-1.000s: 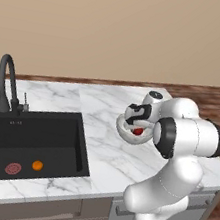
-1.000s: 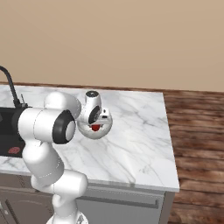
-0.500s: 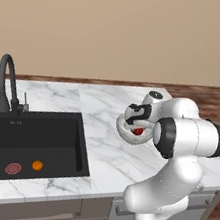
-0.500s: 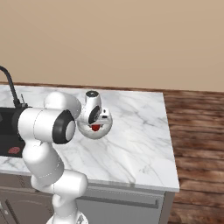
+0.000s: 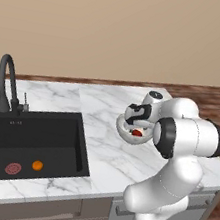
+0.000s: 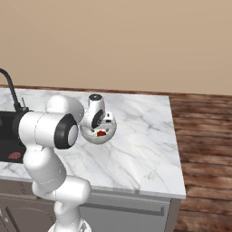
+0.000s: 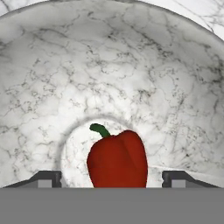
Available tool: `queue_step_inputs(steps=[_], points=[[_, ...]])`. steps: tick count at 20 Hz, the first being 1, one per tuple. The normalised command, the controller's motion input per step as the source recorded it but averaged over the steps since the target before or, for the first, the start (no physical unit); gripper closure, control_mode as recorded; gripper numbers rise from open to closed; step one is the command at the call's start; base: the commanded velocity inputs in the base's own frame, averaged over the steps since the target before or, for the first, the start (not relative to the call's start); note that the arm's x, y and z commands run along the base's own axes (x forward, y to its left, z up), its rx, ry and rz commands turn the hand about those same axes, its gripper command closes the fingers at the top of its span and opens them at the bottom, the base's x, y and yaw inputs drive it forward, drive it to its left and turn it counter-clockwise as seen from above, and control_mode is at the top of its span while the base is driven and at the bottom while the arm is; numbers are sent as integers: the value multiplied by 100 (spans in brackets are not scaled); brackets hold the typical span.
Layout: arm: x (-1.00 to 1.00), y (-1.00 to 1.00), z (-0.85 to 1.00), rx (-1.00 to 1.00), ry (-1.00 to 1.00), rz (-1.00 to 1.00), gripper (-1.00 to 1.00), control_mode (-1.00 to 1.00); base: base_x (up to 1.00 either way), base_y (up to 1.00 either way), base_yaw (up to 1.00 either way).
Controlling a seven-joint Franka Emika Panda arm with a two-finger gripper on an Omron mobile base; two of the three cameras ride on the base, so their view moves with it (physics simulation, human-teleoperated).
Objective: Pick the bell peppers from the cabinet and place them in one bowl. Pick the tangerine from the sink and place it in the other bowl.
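From the left base, the claw [image 5: 138, 126] dips into the speckled bowl [image 5: 126, 134] on the marble table [image 5: 95, 150], the tangerine [image 5: 37, 165] at 8 o'clock in the sink [image 5: 25, 143]; the hand view shows spread fingertips [image 7: 48, 178] flanking, not touching, a bell pepper [image 7: 117, 159].

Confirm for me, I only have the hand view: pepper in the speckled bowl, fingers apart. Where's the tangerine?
Observer: The tangerine lies on the floor of the sink, just right of the drain.
Operator: And the bowl?
Observer: The speckled bowl sits on the marble counter, to the right of the sink.
Operator: Tap in the way?
Observer: The tap stands at the sink's back left, far from the tangerine.
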Motion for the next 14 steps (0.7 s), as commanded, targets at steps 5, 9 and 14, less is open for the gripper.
queue_step_inputs(steps=[5, 9, 14], points=[[0, 0, 0, 0, 0, 0, -100, -100, 0, 0, 0], [-1, 0, 21, 0, 0, 0, -100, -100, 0, 0, 0], [-15, 0, 54, 5, -1, 0, -100, -100, 0, 0, 0]])
